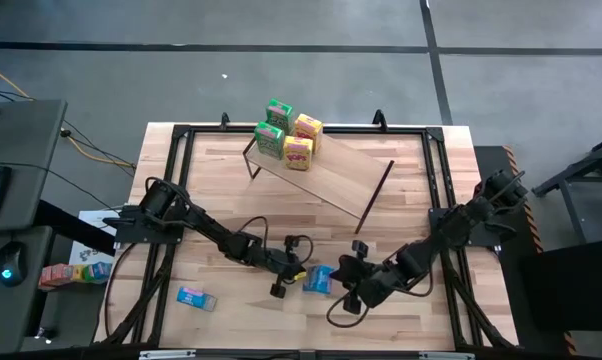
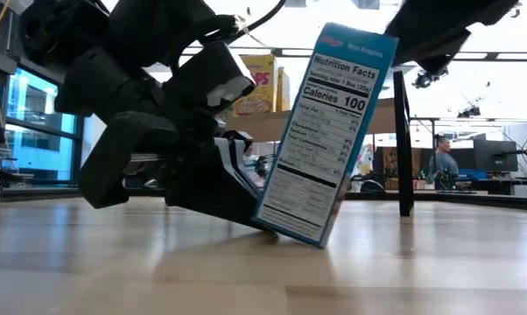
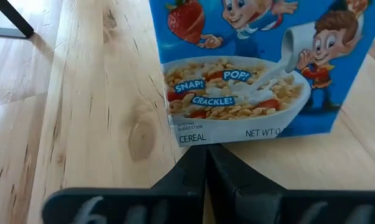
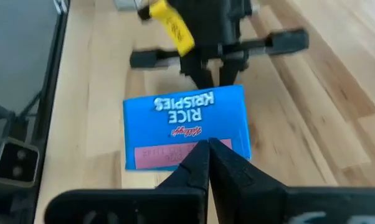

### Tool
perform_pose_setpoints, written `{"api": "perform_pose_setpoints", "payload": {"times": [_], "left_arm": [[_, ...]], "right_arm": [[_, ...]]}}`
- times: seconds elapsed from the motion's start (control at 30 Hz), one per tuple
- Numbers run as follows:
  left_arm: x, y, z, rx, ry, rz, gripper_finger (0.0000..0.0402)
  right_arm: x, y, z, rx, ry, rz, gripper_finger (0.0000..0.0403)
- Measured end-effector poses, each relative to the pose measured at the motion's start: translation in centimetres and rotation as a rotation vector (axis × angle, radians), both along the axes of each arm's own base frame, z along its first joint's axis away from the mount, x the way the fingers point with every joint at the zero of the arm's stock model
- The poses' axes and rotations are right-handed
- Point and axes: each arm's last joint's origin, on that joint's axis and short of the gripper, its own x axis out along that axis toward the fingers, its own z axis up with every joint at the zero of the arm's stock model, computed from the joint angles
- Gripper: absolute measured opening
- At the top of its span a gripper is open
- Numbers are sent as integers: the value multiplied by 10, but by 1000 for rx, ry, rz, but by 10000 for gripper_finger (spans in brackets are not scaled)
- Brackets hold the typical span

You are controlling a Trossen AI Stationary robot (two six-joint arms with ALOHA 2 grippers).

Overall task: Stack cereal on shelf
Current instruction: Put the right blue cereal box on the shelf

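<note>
A: Where do the claws stand?

B: The left claw [image 1: 293, 272] and the right claw [image 1: 343, 272] sit low over the near middle of the tabletop [image 1: 401, 200], facing each other. Both have their fingers pressed together with nothing between them. Between the two tips is a blue Rice Krispies box [image 1: 317, 280], tilted up on one bottom edge; the left claw's closed tips meet its front face near the bottom, and the right claw's closed tips meet its top flap from the other side.

A: Is the box leaning on anything?

B: In the low view it tips away from the left claw, toward the right claw, its nutrition panel facing the camera.

A: What about room around it?

B: Bare wood lies toward the near edge. A second blue box [image 1: 195, 297] lies flat near the near left corner, well apart from the claws.

A: And the shelf?

B: The shelf [image 1: 331, 176] runs diagonally across the far half of the tabletop, well apart from both claws. Two green boxes [image 1: 274, 128] and two yellow boxes [image 1: 302, 141] crowd its far left end, touching one another; the remaining board is open up to its right end.
</note>
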Motion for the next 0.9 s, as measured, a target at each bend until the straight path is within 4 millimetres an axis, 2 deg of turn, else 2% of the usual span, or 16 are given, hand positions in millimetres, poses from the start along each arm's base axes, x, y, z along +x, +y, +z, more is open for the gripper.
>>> {"api": "perform_pose_setpoints", "payload": {"times": [0.47, 0.73, 0.9], "left_arm": [[1, 0, 2, -4, -25, 38, 0], [2, 9, 0, 20, 8, 94, 0], [-2, 16, 9, 46, 53, 99, 0]], "right_arm": [[18, -11, 9, 23, -94, 38, 0], [19, -11, 11, 20, -112, 54, 0], [24, -10, 18, -42, -207, 48, 0]]}}
